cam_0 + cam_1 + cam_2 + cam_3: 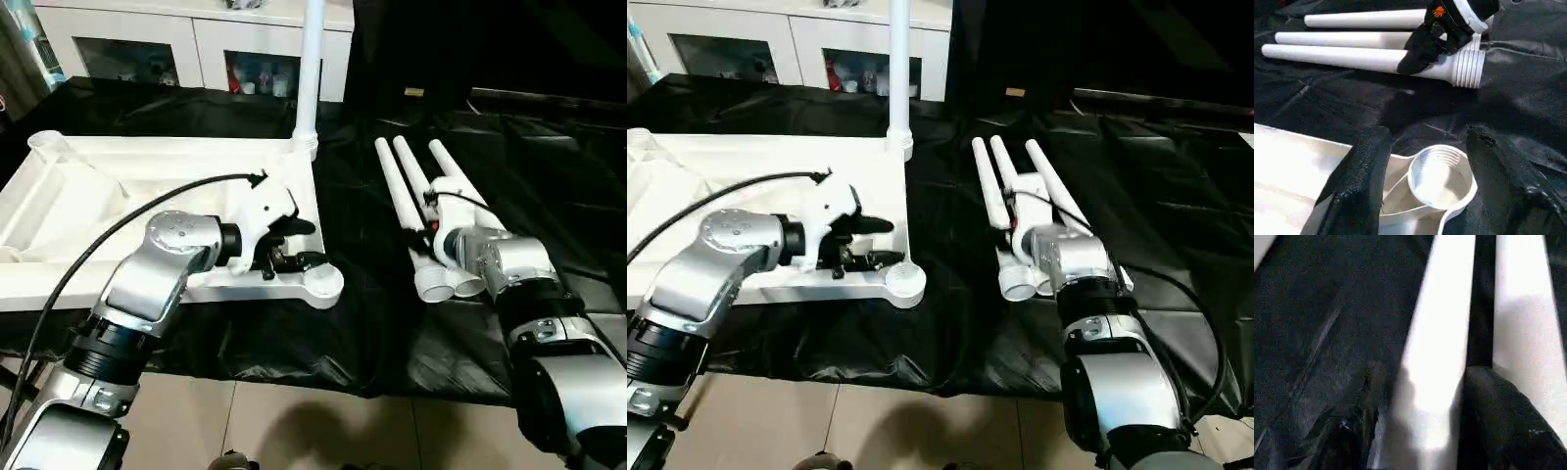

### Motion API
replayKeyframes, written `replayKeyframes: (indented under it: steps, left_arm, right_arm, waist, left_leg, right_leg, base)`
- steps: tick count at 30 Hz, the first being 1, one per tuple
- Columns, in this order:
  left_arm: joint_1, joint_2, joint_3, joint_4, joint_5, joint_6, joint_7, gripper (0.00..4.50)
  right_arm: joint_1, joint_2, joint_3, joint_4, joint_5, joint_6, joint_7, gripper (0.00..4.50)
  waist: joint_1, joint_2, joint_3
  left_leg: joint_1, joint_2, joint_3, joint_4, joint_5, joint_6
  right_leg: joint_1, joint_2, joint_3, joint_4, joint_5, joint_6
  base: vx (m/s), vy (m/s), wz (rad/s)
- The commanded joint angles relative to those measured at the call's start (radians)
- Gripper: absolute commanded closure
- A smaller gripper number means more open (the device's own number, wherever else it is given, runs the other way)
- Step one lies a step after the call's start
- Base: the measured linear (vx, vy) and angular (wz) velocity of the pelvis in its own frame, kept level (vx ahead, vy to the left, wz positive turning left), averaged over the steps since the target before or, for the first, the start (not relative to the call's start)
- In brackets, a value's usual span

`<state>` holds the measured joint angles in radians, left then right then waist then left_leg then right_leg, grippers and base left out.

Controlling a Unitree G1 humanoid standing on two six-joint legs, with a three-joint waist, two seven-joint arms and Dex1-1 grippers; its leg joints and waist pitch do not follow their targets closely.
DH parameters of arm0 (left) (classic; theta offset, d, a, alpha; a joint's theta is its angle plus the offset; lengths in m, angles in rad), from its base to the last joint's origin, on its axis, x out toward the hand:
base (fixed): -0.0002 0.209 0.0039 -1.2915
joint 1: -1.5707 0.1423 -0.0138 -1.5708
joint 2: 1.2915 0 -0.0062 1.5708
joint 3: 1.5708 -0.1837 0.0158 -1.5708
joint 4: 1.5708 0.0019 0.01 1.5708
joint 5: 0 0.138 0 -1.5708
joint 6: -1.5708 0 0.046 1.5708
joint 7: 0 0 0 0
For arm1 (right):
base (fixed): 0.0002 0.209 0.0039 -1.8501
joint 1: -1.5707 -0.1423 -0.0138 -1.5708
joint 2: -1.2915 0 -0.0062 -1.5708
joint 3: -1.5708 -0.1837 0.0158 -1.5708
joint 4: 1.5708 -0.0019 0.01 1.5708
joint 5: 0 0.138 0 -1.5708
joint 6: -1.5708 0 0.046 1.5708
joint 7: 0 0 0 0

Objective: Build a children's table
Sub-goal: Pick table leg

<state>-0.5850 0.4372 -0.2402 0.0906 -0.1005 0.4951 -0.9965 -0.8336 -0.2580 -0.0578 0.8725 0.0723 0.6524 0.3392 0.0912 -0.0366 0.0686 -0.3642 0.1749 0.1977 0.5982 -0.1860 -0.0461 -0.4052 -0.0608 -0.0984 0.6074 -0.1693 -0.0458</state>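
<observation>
The white tabletop [147,186] lies underside up on black cloth at the left. One white leg [312,69] stands upright in its far right corner socket. My left gripper [306,245] is open at the near right corner, its fingers [1364,176] on either side of the empty round socket [1440,178], holding nothing. Three more legs [404,181] lie side by side on the cloth to the right. My right gripper [1425,369] is open low over them, with one leg [1442,323] between its fingers [1508,426].
A black cloth [362,323] covers the work surface; its front edge drops to the tiled floor [323,421]. A white cabinet [196,44] with glass-fronted doors stands behind. A black cable [118,235] arcs over my left forearm.
</observation>
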Motion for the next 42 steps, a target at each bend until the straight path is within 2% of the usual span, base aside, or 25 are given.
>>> replayKeyframes:
  steps: [1, 9, 11, 12, 22, 28, 33, 34, 38, 39, 40, 41, 42]
  left_arm:
    - [0.005, 0.01, -0.012, -0.013, 0.011, 0.0, 0.001, 1.68]
    - [0.0, 0.014, -0.02, -0.009, 0.01, 0.002, 0.002, 1.68]
    - [-0.001, 0.017, -0.021, -0.009, 0.007, 0.004, 0.0, 1.66]
    - [-0.001, 0.018, -0.022, -0.011, 0.006, 0.004, 0.0, 1.65]
    - [0.002, 0.02, -0.019, -0.012, 0.007, -0.008, 0.002, 1.65]
    - [-0.006, -0.006, -0.004, 0.017, -0.006, -0.033, 0.02, 1.65]
    - [-0.033, -0.054, 0.039, 0.062, -0.012, -0.059, 0.093, 1.65]
    - [-0.04, -0.064, 0.049, 0.073, -0.013, -0.062, 0.11, 1.65]
    - [-0.09, -0.121, 0.098, 0.146, 0.002, -0.062, 0.241, 1.65]
    - [-0.129, -0.173, 0.14, 0.194, -0.005, -0.039, 0.338, 1.65]
    - [-0.143, -0.193, 0.157, 0.208, -0.015, -0.024, 0.365, 1.65]
    - [-0.172, -0.239, 0.197, 0.236, -0.045, 0.001, 0.419, 1.65]
    - [-0.182, -0.255, 0.212, 0.244, -0.061, 0.009, 0.434, 1.65]
  right_arm:
    - [-0.023, -0.01, 0.006, 0.023, -0.002, 0.032, 0.002, 1.56]
    - [-0.044, -0.008, -0.004, 0.117, 0.013, 0.066, 0.053, 1.56]
    - [-0.048, -0.009, -0.005, 0.135, 0.01, 0.061, 0.051, 1.74]
    - [-0.05, -0.01, -0.009, 0.147, 0.01, 0.055, 0.048, 1.84]
    - [-0.069, -0.017, -0.042, 0.201, 0.025, 0.022, 0.032, 2.51]
    - [-0.069, -0.025, -0.097, 0.22, 0.066, 0.0, 0.033, 2.6]
    - [-0.056, -0.029, -0.125, 0.191, 0.098, -0.015, 0.059, 2.61]
    - [-0.054, -0.029, -0.13, 0.185, 0.102, -0.024, 0.067, 2.62]
    - [-0.038, -0.023, -0.168, 0.126, 0.15, -0.038, 0.115, 2.63]
    - [-0.021, -0.014, -0.212, 0.064, 0.209, -0.056, 0.164, 2.63]
    - [-0.015, -0.01, -0.231, 0.04, 0.233, -0.059, 0.18, 2.63]
    - [0.006, 0.004, -0.267, -0.023, 0.287, -0.092, 0.225, 2.63]
    - [0.015, 0.01, -0.278, -0.049, 0.307, -0.111, 0.243, 2.63]
  waist:
    - [0.004, -0.002, -0.078]
    - [0.004, -0.002, -0.076]
    - [0.004, -0.002, -0.076]
    - [0.004, -0.007, -0.076]
    - [0.004, -0.006, -0.078]
    - [0.006, -0.002, -0.08]
    - [0.007, 0.002, -0.082]
    - [0.007, 0.0, -0.082]
    - [0.009, -0.001, -0.084]
    - [0.011, -0.004, -0.086]
    - [0.014, -0.004, -0.087]
    - [0.015, -0.009, -0.087]
    - [0.023, -0.009, -0.09]
  left_leg:
    - [0.012, 0.06, -0.028, -0.062, -0.101, 0.004]
    - [0.012, 0.061, -0.029, -0.062, -0.122, -0.004]
    - [0.012, 0.061, -0.029, -0.062, -0.123, -0.006]
    - [0.012, 0.061, -0.029, -0.062, -0.127, -0.007]
    - [0.015, 0.062, -0.03, -0.063, -0.152, -0.02]
    - [0.014, 0.061, -0.031, -0.062, -0.153, -0.022]
    - [0.013, 0.061, -0.032, -0.061, -0.155, -0.018]
    - [0.012, 0.06, -0.03, -0.06, -0.152, -0.014]
    - [0.011, 0.06, -0.031, -0.059, -0.141, -0.002]
    - [0.01, 0.059, -0.03, -0.057, -0.133, 0.007]
    - [0.012, 0.058, -0.028, -0.056, -0.13, 0.013]
    - [0.007, 0.057, -0.025, -0.054, -0.116, 0.029]
    - [0.009, 0.062, -0.03, -0.054, -0.103, 0.042]
  right_leg:
    - [0.06, -0.101, 0.068, -0.062, -0.214, -0.167]
    - [0.058, -0.103, 0.069, -0.065, -0.256, -0.159]
    - [0.058, -0.103, 0.069, -0.065, -0.256, -0.16]
    - [0.058, -0.103, 0.069, -0.066, -0.262, -0.158]
    - [0.056, -0.104, 0.068, -0.068, -0.272, -0.155]
    - [0.059, -0.103, 0.067, -0.066, -0.245, -0.165]
    - [0.06, -0.101, 0.066, -0.064, -0.229, -0.169]
    - [0.061, -0.1, 0.066, -0.066, -0.221, -0.169]
    - [0.064, -0.099, 0.065, -0.064, -0.199, -0.172]
    - [0.066, -0.099, 0.065, -0.064, -0.182, -0.169]
    - [0.066, -0.098, 0.066, -0.063, -0.171, -0.168]
    - [0.07, -0.098, 0.066, -0.063, -0.148, -0.174]
    - [0.069, -0.104, 0.064, -0.058, -0.137, -0.182]
  base:
    - [0.0, 0.0, 0.0]
    - [0.0, 0.0, 0.0]
    - [0.0, 0.0, 0.0]
    - [0.0, 0.0, 0.0]
    - [0.0, 0.0, 0.0]
    - [0.0, 0.0, 0.0]
    - [0.0, 0.0, 0.0]
    - [0.0, 0.0, 0.0]
    - [0.0, 0.0, 0.0]
    - [0.0, 0.0, 0.0]
    - [0.0, 0.0, 0.0]
    - [0.0, 0.0, 0.0]
    - [0.0, 0.0, 0.0]
